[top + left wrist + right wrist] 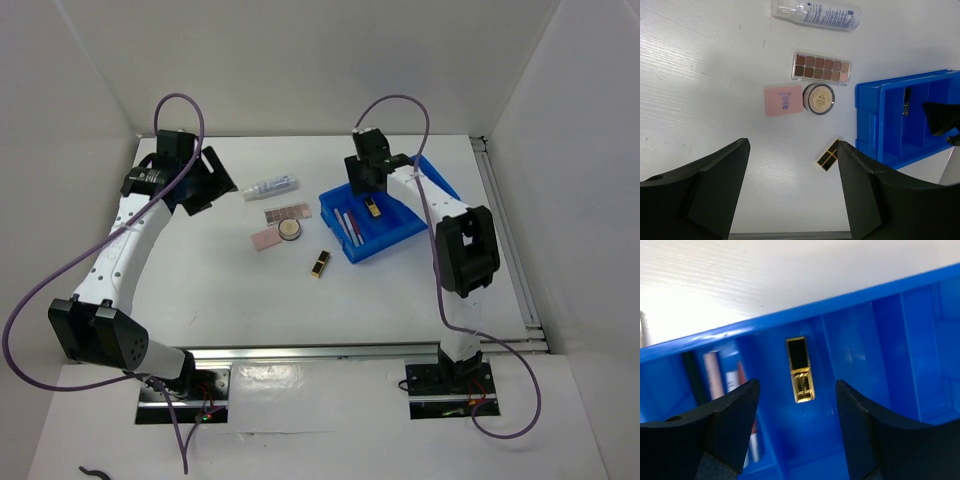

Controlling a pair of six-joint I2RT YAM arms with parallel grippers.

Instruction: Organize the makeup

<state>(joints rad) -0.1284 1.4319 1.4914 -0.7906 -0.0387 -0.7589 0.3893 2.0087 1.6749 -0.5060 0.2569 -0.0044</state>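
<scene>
On the table lie a clear tube point(271, 186) point(816, 13), a brown eyeshadow palette point(287, 212) point(821, 68), a round beige compact point(289, 231) point(818, 98), a pink square pad point(265, 240) point(783, 100) and a black-gold case point(320, 264) point(828, 156). The blue bin point(413, 232) point(875, 125) holds pink sticks point(349, 226) point(713, 375) and a second black-gold case point(371, 207) point(800, 370). My left gripper point(212, 182) point(792, 192) is open and empty, above the table left of the items. My right gripper point(364, 180) point(797, 427) is open and empty, hovering over the case in the bin.
White walls enclose the table at the back and both sides. A metal rail point(340, 350) runs along the near edge by the arm bases. The bin has several compartments point(920, 355).
</scene>
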